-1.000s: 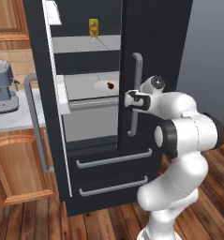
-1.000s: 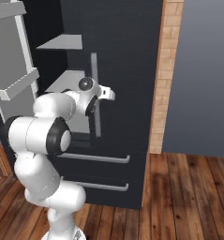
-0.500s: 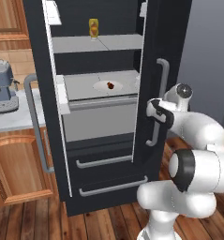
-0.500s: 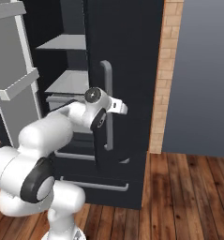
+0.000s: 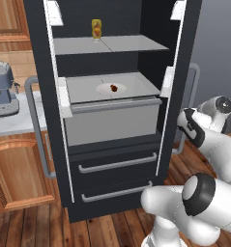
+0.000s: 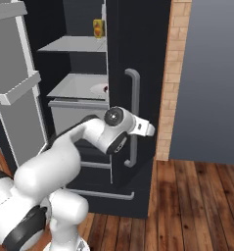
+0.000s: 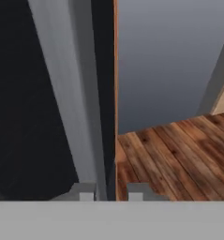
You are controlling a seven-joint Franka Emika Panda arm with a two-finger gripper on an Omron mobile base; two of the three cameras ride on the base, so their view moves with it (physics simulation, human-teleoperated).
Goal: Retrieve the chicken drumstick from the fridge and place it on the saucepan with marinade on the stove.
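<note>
The fridge [image 5: 112, 125] stands with both doors swung wide. On its middle shelf a round white plate [image 5: 107, 89] carries the small reddish-brown chicken drumstick [image 5: 113, 88]. My gripper [image 6: 148, 129] is at the right door's grey bar handle [image 6: 133, 98], well right of the shelf and lower than it. In the hand view that handle [image 7: 71, 103] runs down between the fingertips [image 7: 87, 192], and the gripper [image 7: 111, 192] is open around it. From the left base camera the gripper [image 5: 181, 118] sits at the outer side of the open right door. The saucepan, marinade and stove are out of view.
A yellow-orange squeeze bottle [image 5: 96, 29] stands on the top shelf. Two drawers [image 5: 114, 164] fill the fridge's lower part. A coffee machine [image 5: 1, 94] sits on the counter left of the open left door [image 5: 39, 120]. A brick wall edge [image 6: 175, 73] stands right of the fridge.
The right fridge door has swung from partly open to wide open, with my hand travelling right along with its handle. The jaws are open around the handle.
</note>
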